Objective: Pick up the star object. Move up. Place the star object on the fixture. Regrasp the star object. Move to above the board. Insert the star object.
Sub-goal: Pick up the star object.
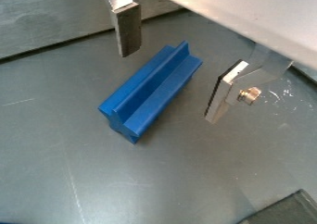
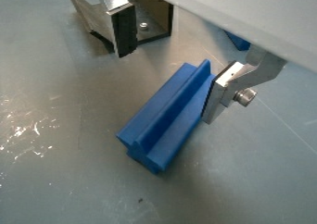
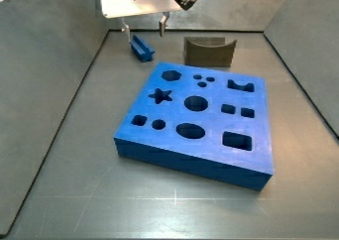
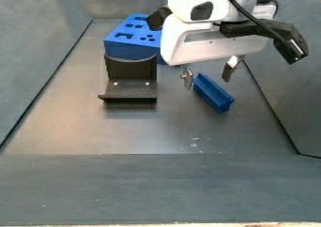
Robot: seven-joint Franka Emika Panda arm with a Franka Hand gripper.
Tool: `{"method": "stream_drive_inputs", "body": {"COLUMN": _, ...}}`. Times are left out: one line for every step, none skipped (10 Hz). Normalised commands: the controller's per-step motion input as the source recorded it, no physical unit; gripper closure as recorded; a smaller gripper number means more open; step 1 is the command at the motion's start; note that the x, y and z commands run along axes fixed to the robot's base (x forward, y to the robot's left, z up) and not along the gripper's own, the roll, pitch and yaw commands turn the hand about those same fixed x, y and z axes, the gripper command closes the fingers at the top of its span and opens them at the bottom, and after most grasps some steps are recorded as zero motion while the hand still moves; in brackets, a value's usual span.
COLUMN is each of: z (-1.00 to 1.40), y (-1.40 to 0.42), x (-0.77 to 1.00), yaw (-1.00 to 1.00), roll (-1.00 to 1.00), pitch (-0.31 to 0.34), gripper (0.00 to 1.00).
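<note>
The star object (image 1: 148, 93) is a small blue ridged peg lying flat on the grey floor; it also shows in the other wrist view (image 2: 168, 117) and in both side views (image 3: 141, 49) (image 4: 211, 91). My gripper (image 1: 173, 66) hangs open just above it, one finger (image 1: 125, 29) on each side (image 1: 223, 93), not touching it. The gripper also shows in a wrist view (image 2: 171, 68) and in both side views (image 3: 143, 28) (image 4: 208, 76). The fixture (image 3: 208, 51) stands beyond the board (image 3: 259, 145); both also show in a side view, the fixture (image 4: 129, 85) in front of the board (image 4: 113, 45).
Grey walls enclose the floor. The fixture's base shows behind a finger in a wrist view (image 2: 148, 24). The board has star, round, oval and square holes.
</note>
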Motion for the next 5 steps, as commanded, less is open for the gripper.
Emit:
{"method": "stream_drive_inputs", "body": {"z": -0.65, "y": 0.00, "x": -0.40, "yaw": 0.00, "roll": 0.49, "pitch": -0.243, "gripper": 0.00}}
{"method": "stream_drive_inputs", "body": {"z": -0.61, "y": 0.00, "x": -0.29, "yaw": 0.00, "roll": 0.41, "pitch": -0.226, "gripper": 0.00}}
{"method": "stream_drive_inputs", "body": {"z": -0.52, "y": 0.00, "x": -0.13, "yaw": 0.00, "roll": 0.21, "pitch": -0.263, "gripper": 0.00}}
{"method": "stream_drive_inputs", "body": {"z": -0.02, "y": 0.00, "x": 0.00, "yaw": 0.00, "roll": 0.00, "pitch": 0.000, "gripper": 0.00}}
{"method": "stream_drive_inputs", "body": {"z": 0.00, "y": 0.00, "x": 0.00, "yaw": 0.01, "roll": 0.00, "pitch": 0.000, "gripper": 0.00}}
